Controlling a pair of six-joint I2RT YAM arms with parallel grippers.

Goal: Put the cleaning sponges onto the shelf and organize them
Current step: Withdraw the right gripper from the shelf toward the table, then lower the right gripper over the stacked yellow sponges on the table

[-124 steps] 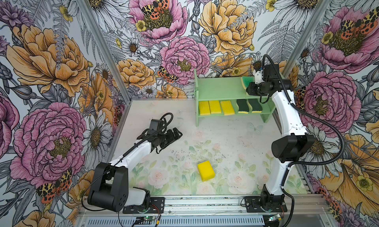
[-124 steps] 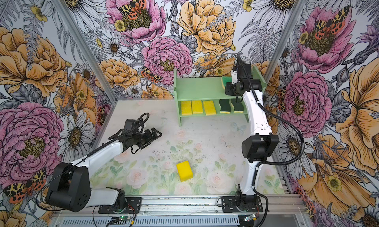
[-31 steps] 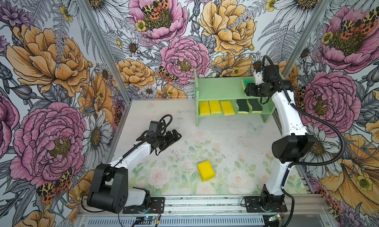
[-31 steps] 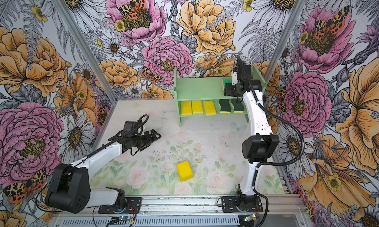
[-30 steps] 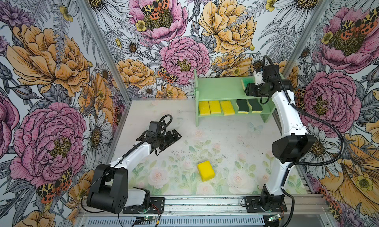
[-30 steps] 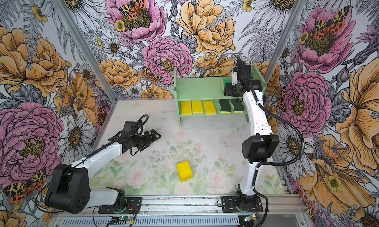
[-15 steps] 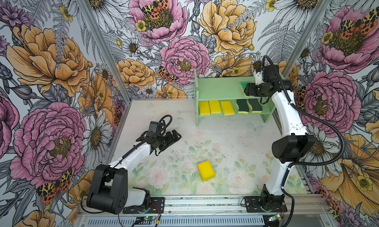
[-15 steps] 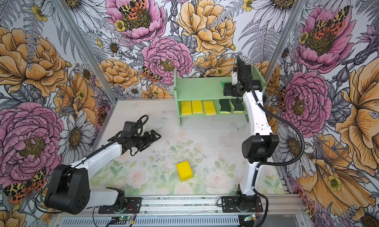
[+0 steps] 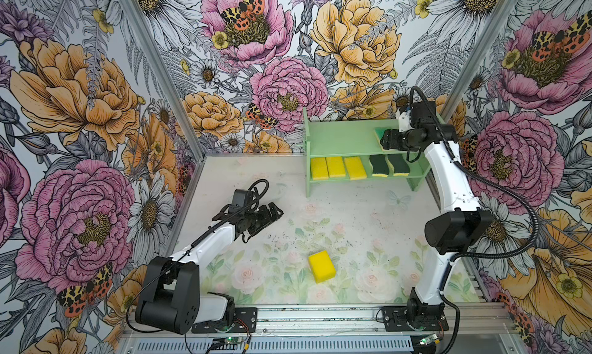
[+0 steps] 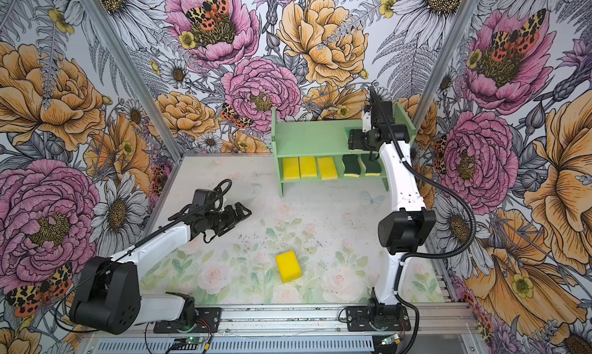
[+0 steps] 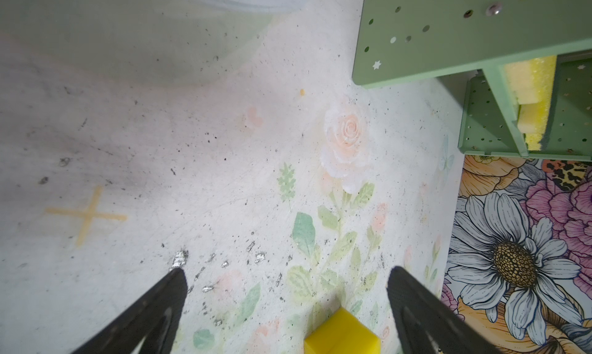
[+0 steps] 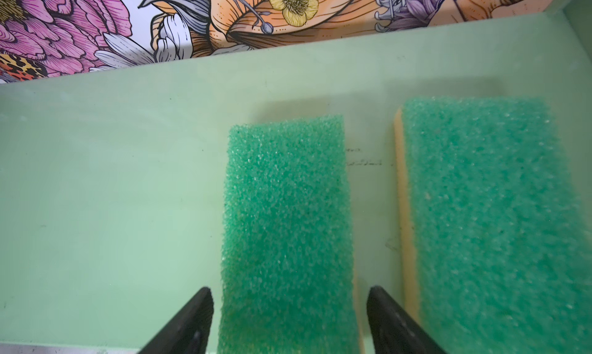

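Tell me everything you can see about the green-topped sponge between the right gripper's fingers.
The sponge is rectangular, coarse teal scouring face up, pale yellow foam showing along one edge. It lies flat on the shelf, top tier. The right gripper straddles it, jaws open, a gap either side. A matching sponge lies alongside, not touching.

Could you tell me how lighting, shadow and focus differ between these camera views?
Right wrist view: one teal sponge is crisp mid-length, the other teal sponge blurs toward the camera, both throwing faint shadows on the shelf. Left wrist view: a broad grey shadow dims part of the table; the yellow sponge is cropped. Both top views: even light, sharp throughout.
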